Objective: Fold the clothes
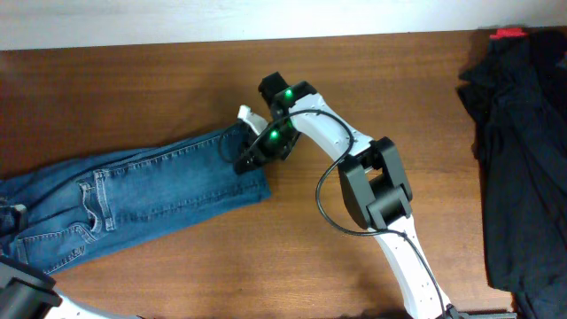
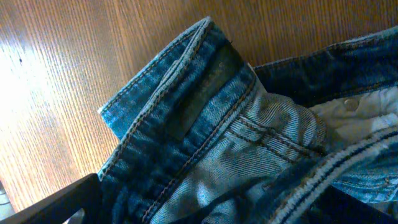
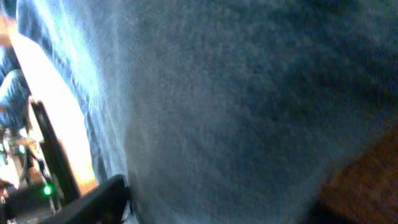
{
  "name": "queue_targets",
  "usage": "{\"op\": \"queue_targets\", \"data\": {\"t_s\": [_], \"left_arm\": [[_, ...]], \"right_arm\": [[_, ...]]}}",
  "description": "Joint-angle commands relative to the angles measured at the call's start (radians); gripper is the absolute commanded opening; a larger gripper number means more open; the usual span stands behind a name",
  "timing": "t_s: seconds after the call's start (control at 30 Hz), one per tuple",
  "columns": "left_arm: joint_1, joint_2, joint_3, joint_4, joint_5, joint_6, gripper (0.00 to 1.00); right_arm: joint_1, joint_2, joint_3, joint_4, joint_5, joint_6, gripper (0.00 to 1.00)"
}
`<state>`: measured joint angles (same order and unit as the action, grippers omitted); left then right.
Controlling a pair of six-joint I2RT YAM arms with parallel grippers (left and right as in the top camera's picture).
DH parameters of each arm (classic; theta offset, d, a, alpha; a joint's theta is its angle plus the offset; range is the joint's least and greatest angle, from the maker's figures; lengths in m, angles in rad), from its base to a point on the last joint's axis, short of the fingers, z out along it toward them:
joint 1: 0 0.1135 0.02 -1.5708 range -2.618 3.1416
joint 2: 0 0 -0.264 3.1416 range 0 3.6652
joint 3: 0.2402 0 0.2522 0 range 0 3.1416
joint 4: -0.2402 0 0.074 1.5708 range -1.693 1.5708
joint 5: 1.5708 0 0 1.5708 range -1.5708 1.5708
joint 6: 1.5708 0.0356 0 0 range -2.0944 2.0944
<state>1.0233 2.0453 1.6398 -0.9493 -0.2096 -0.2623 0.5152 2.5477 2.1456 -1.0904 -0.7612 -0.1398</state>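
The clothes are blue denim jeans (image 1: 133, 199) lying flat from the table's left edge to its middle, waist at the left and leg ends at the right. My right gripper (image 1: 251, 155) is down on the leg ends. In the right wrist view, denim (image 3: 236, 106) fills the frame and the space by the one dark finger (image 3: 93, 202) that shows, so its grip is unclear. My left gripper (image 2: 205, 211) is open over the bunched waistband (image 2: 180, 106). One dark finger (image 2: 62, 199) rests beside the fabric. The left arm (image 1: 22, 288) enters at the bottom left corner.
A heap of dark garments (image 1: 523, 151) covers the table's right end, with a red object (image 1: 508, 34) at its far corner. The right arm's white links (image 1: 390, 230) cross the table from the front edge to the middle. A pale wall strip (image 1: 221, 18) runs along the back.
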Motion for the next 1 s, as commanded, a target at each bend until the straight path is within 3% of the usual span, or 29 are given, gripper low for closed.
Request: {"op": "queue_targets", "data": {"t_s": [0.0,0.1,0.17,0.4,0.7,0.97], "left_arm": [[0.007,0.014,-0.005,-0.002,0.008,-0.006,0.99],[0.007,0.014,-0.005,-0.002,0.008,-0.006,0.99],[0.007,0.014,-0.005,-0.002,0.008,-0.006,0.99],[0.007,0.014,-0.005,-0.002,0.008,-0.006,0.99],[0.007,0.014,-0.005,-0.003,0.016,-0.006,0.99],[0.007,0.014,-0.005,-0.005,0.034,-0.006,0.99]], "right_arm": [[0.042,0.032,-0.001,0.006,-0.006,-0.001,0.61],[0.047,0.032,-0.001,0.015,-0.006,0.006,0.15],[0.040,0.032,-0.001,0.018,0.012,0.031,0.04],[-0.100,0.032,-0.001,-0.040,0.127,0.122,0.04],[-0.375,0.032,-0.001,-0.239,0.278,-0.007,0.04],[-0.514,0.032,-0.001,-0.338,0.367,-0.093,0.04]]}}
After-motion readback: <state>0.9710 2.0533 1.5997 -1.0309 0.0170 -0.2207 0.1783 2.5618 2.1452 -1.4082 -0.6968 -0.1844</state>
